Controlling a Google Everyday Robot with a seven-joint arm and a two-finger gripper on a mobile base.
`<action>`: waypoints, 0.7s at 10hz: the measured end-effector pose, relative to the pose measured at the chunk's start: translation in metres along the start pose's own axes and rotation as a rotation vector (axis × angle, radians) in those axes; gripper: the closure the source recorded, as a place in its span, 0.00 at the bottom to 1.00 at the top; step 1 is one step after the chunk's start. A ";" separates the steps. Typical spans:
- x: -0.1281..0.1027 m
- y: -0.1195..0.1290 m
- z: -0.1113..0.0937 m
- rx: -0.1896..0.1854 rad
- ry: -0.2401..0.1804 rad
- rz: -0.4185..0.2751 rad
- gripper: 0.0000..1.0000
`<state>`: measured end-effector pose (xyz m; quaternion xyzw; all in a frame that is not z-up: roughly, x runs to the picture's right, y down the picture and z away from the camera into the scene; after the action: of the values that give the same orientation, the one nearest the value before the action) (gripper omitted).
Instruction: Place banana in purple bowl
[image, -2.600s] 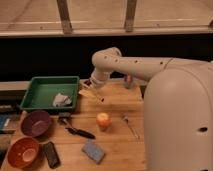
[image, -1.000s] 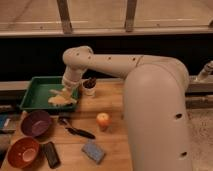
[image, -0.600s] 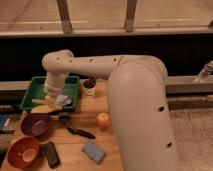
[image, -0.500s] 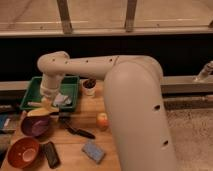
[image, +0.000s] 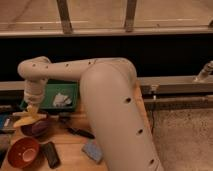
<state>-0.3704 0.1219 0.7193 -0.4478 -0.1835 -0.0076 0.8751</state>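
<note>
Pale yellow banana (image: 24, 120) held in the hand (image: 31, 113), lying roughly level, its length running left-right. Hand's fingers closed around the fruit near its right end; hand points down from the arm's wrist. Banana sits directly over the purple bowl (image: 35, 128); its height relative to the rim, and whether it touches the bowl, cannot be told.

Purple bowl stands on the wooden table (image: 70, 152), below the hand. Orange-brown bowl (image: 22, 152) on the table further below and slightly left of the hand, apart from the purple bowl. Dark flat rectangular object (image: 50, 154) lies just right of the orange-brown bowl. Blue-grey sponge (image: 93, 149) lies well to the lower right of the hand. Dark long-handled tool (image: 80, 132) lies on the table to the right of the hand, between purple bowl and sponge.

Green tray (image: 67, 91) sits behind and to the right of the hand, holding a crumpled white item (image: 62, 99). Large beige arm (image: 110, 100) fills the middle of the view.
</note>
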 end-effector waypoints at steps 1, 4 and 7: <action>-0.001 -0.003 0.007 -0.009 0.012 -0.003 0.61; 0.005 -0.009 0.007 -0.003 0.013 0.013 0.46; 0.005 -0.009 0.006 -0.003 0.013 0.013 0.46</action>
<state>-0.3691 0.1224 0.7314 -0.4502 -0.1748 -0.0050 0.8756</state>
